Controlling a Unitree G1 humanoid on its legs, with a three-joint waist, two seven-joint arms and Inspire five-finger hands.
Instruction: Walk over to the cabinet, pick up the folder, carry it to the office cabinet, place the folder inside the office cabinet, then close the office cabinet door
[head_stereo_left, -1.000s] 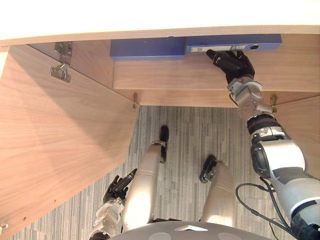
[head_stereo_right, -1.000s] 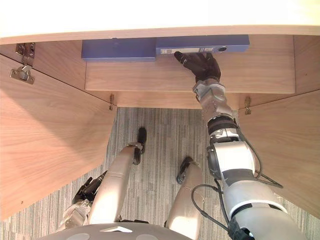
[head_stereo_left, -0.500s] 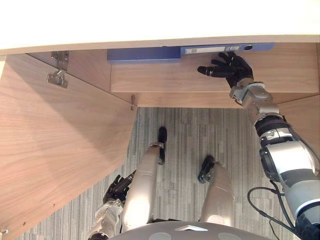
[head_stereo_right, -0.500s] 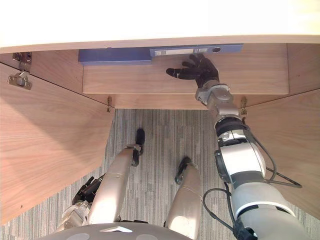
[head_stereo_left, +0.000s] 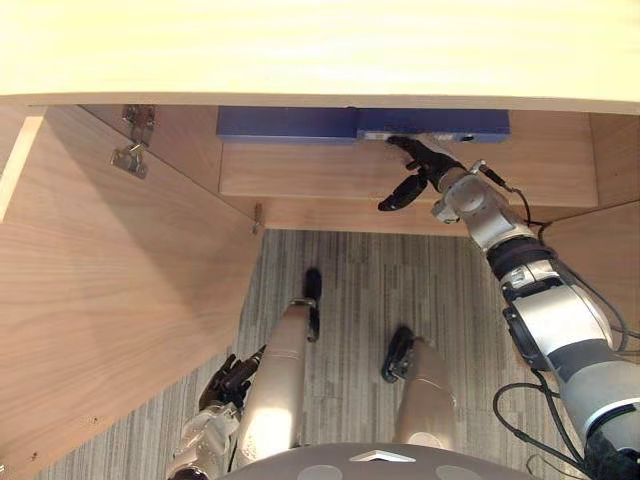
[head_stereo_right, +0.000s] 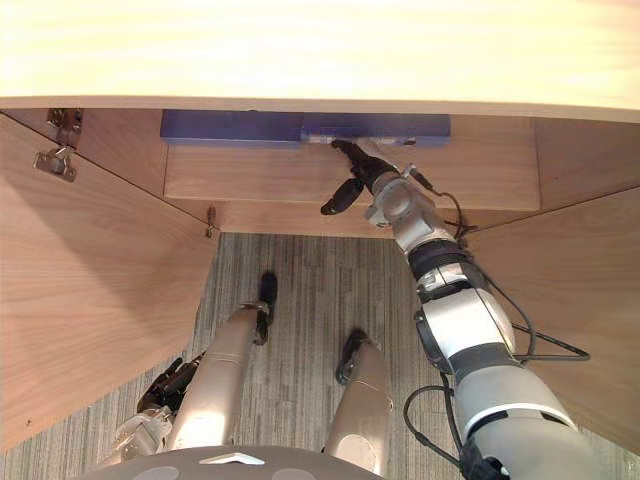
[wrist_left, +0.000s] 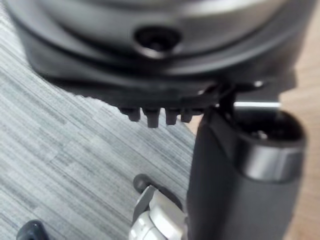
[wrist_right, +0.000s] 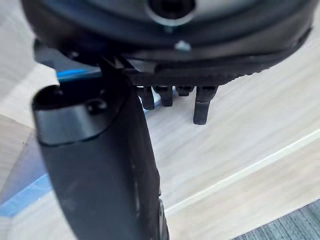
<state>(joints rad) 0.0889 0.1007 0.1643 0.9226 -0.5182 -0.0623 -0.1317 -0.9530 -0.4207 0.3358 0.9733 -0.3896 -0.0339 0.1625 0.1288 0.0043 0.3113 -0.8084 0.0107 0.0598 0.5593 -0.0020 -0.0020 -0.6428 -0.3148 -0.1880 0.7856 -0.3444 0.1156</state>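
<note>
Right hand (head_stereo_left: 428, 165) is up over the shelf (head_stereo_left: 300, 170), fingers (head_stereo_left: 405, 145) straight and reaching, thumb (head_stereo_left: 398, 192) splayed wide, nothing gripped. The fingertips are right at the front edge of the blue folder (head_stereo_left: 455, 123). Whether they actually touch it, I cannot tell. The folder lies at the very back of the shelf, tucked under the cabinet top (head_stereo_left: 320, 50). A darker blue stretch (head_stereo_left: 285, 122) runs on from it along the back of the shelf, and I can't say if that is the same folder. The 2 doors stand open either side of the shelf, the left door (head_stereo_left: 110, 300) with its hinge (head_stereo_left: 128, 158) showing, the right door (head_stereo_right: 560, 290) opposite. Well below the shelf, over the carpet (head_stereo_left: 350, 280), the left hand (head_stereo_left: 226, 378) hangs, fingers relaxed, holding nothing.
</note>
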